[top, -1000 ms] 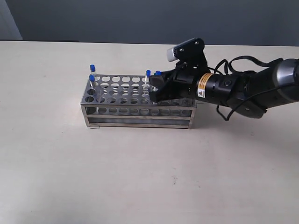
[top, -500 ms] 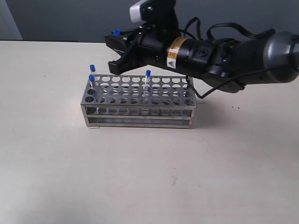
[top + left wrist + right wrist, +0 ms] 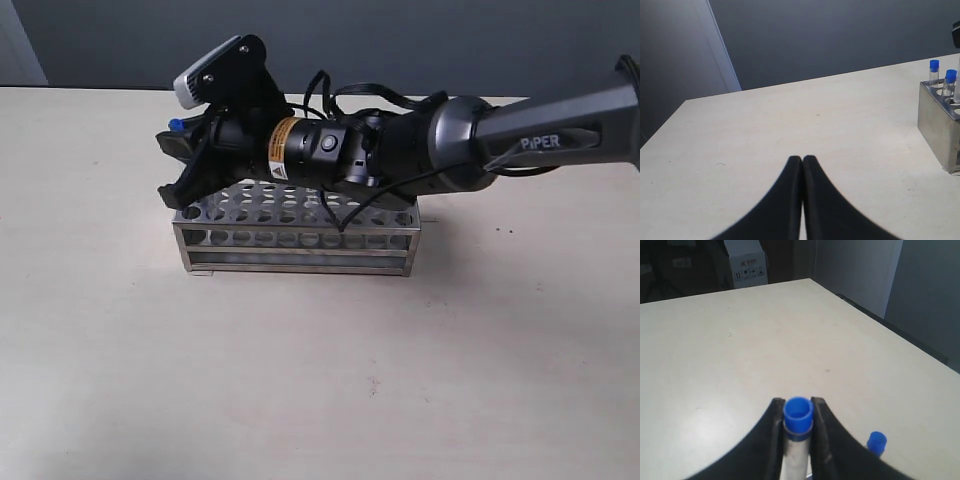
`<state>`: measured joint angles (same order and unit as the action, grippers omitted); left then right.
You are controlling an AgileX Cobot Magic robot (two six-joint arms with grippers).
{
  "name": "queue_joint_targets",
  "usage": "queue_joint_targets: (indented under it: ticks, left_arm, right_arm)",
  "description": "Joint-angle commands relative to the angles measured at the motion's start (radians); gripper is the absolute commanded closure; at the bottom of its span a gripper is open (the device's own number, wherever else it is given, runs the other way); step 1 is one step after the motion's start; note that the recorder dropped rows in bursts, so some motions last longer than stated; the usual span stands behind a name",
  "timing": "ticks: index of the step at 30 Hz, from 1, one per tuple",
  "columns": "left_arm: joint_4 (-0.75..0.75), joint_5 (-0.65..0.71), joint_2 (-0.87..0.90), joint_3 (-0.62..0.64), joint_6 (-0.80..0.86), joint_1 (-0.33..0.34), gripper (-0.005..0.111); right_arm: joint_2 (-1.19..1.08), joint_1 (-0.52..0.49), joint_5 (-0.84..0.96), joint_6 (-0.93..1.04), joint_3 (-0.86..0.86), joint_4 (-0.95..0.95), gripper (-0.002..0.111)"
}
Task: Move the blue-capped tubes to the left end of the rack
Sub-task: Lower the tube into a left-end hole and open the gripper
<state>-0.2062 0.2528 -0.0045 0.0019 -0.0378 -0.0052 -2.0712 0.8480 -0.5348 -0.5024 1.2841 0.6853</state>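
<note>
My right gripper [image 3: 172, 166] has reached across to the left end of the shiny steel rack [image 3: 300, 238] and hovers over it. It is shut on a blue-capped tube [image 3: 798, 413]; the tube's blue cap [image 3: 175, 125] peeks out above the fingers. Just beside it, a second blue-capped tube [image 3: 876, 441] stands lower down. In the left wrist view two blue-capped tubes [image 3: 934, 65] [image 3: 950, 76] stand upright in the end holes of the rack [image 3: 937, 125]. The left gripper [image 3: 802, 160] is shut and holds nothing, well away from the rack. The arm hides the rack's middle holes.
The rack sits mid-table on a pale beige tabletop [image 3: 300, 380]. The right arm's black body and cables [image 3: 400, 160] lie across the rack's back rows. A dark wall runs behind the table's far edge.
The right arm has carried the held tube leftward from above the rack's middle to its left end, and lower. The tubes at the left end and middle are now hidden behind it.
</note>
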Motion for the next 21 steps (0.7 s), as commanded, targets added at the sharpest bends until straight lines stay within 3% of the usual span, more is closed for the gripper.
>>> queue_joint_targets:
  ticks: [1, 21]
  left_arm:
    - [0.004, -0.013, 0.004, -0.002, -0.003, -0.006, 0.106]
    - [0.004, -0.013, 0.004, -0.002, -0.003, -0.006, 0.106]
  right_arm:
    - [-0.035, 0.001, 0.004, 0.002, 0.009, 0.003, 0.108]
    - [-0.056, 0.001, 0.114, 0.004, 0.057, 0.003, 0.108]
